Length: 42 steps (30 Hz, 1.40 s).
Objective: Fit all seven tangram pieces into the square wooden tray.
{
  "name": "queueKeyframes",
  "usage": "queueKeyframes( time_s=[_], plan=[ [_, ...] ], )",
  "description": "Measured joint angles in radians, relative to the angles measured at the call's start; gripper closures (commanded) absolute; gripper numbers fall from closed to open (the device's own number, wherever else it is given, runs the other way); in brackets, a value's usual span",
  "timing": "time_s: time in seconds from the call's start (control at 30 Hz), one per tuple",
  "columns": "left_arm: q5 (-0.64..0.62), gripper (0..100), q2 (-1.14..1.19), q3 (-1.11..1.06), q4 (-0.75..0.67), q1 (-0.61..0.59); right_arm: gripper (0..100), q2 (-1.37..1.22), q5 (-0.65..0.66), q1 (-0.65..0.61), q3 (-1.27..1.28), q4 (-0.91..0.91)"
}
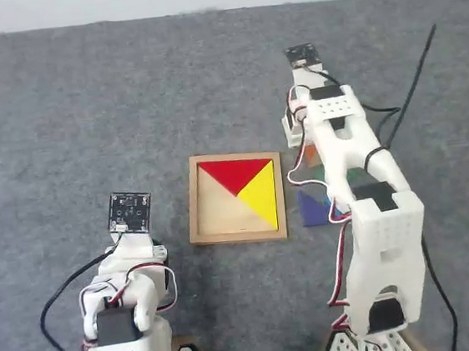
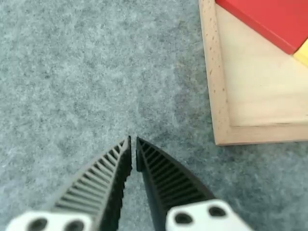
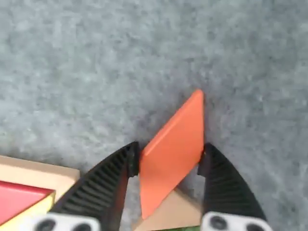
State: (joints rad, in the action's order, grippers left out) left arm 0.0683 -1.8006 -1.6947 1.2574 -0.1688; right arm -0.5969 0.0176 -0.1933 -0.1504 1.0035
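Note:
The square wooden tray (image 1: 194, 205) lies mid-table with a red triangle (image 1: 234, 174) along its back side and a yellow triangle (image 1: 262, 198) along its right side. My right gripper (image 3: 168, 156) is shut on an orange parallelogram (image 3: 175, 139), one finger on each long edge, just beyond the tray's far right corner (image 3: 41, 174). A tan piece (image 3: 175, 211) lies under the orange one. A dark blue piece (image 1: 312, 208) and a bit of green (image 1: 356, 175) show beside the right arm (image 1: 344, 143). My left gripper (image 2: 133, 141) is shut and empty over bare carpet near the tray's corner (image 2: 222, 130).
Grey carpet (image 1: 86, 116) covers the whole table, with wide free room to the left of the tray and behind it. Black cables (image 1: 413, 81) trail from the right arm toward the back right. The arm bases stand at the front edge.

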Motion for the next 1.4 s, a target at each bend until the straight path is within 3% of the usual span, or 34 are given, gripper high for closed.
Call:
queueKeyframes(
  time_s=[0.37,0.67,0.77,1.0,1.17,1.4],
  plan=[
    [0.000,98,0.000,0.000,0.000,0.000,86.5,0.261,0.003,0.147,0.002,0.201],
    [0.000,98,0.000,0.000,0.000,0.000,86.5,0.508,0.170,0.284,0.087,0.493],
    [0.000,98,0.000,0.000,0.000,0.000,86.5,0.511,0.196,0.350,0.247,0.450],
    [0.000,98,0.000,0.000,0.000,0.000,86.1,0.511,0.272,0.483,0.634,0.094],
    [0.000,98,0.000,0.000,0.000,0.000,86.1,0.511,0.275,0.509,0.669,0.026],
    [0.000,98,0.000,0.000,0.000,0.000,86.1,0.511,0.293,0.675,0.669,0.021]
  ],
)
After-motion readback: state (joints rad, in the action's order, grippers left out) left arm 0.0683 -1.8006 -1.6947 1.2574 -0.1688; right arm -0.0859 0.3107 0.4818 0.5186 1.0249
